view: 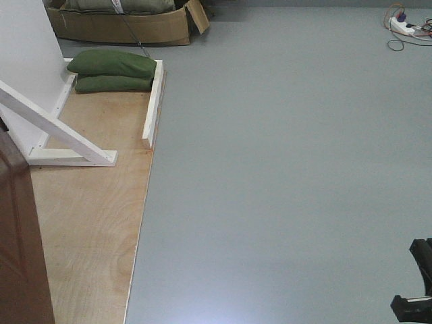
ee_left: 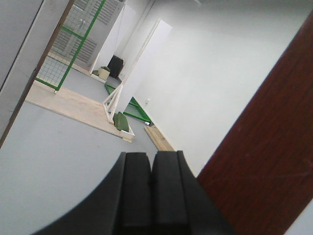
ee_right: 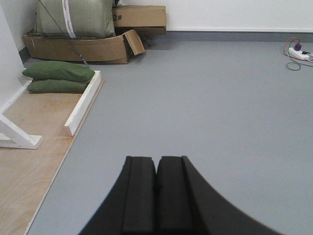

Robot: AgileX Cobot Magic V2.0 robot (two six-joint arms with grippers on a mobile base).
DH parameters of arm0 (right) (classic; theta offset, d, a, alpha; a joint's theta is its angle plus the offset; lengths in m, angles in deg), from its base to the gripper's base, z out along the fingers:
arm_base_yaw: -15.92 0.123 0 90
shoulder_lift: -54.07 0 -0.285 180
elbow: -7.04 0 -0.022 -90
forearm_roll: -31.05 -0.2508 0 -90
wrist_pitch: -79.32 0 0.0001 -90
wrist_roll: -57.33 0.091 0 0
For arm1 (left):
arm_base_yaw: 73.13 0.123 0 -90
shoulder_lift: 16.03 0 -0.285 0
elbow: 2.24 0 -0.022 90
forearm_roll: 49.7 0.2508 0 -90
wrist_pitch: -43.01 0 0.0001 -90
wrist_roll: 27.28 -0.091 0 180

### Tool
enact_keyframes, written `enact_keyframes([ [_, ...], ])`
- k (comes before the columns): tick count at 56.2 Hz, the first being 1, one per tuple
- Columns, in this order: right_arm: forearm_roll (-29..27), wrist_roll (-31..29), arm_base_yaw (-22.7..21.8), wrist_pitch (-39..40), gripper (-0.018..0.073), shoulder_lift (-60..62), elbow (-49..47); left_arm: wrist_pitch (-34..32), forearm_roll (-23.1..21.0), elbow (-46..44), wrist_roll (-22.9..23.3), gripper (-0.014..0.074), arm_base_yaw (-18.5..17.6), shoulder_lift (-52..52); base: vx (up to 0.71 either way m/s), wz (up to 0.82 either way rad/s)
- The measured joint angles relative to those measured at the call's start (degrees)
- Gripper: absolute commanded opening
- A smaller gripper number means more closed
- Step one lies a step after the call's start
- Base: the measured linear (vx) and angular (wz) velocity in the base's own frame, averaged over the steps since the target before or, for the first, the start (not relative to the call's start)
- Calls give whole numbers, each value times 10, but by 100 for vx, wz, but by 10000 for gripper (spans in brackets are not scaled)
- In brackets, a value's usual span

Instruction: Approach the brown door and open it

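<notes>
The door (view: pixel 19 229) stood at the lower left edge of the front view, a reddish-brown slab with raised moulding, over the plywood (view: pixel 88 223). In the left wrist view it ran as a glossy slanted band down the right side, just beside the left gripper (ee_left: pixel 151 164). Whether the two touched could not be told.

The left gripper's jaws were clenched, with only a thin seam between the black pads (ee_left: pixel 136 196) and nothing held. The room lay slanted in that view, so the wrist was rolled over. Beyond the fingers were a white wall (ee_left: pixel 205 73) and, far off, a green mesh frame (ee_left: pixel 63 58).

The right gripper (ee_right: pixel 156 164) was likewise pressed closed and empty. It was held level and pointed out across the grey floor (view: pixel 283 169), well apart from the door. A black arm part (view: pixel 415 283) showed in the lower right corner of the front view.

On the plywood, white beams (view: pixel 154 101) formed a low frame and a diagonal brace. Two green sandbags (view: pixel 111 64) lay stacked at its far end, between the beams. Behind them sat an open cardboard box (view: pixel 121 27). A power strip (view: pixel 405 27) with cables lay on the floor at the far right.
</notes>
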Motion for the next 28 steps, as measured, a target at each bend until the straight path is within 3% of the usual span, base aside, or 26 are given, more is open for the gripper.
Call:
enact_keyframes([
  [28,0,0,0,0,0,0,0,127,-1,0,0,-3,6,-10,0,0],
])
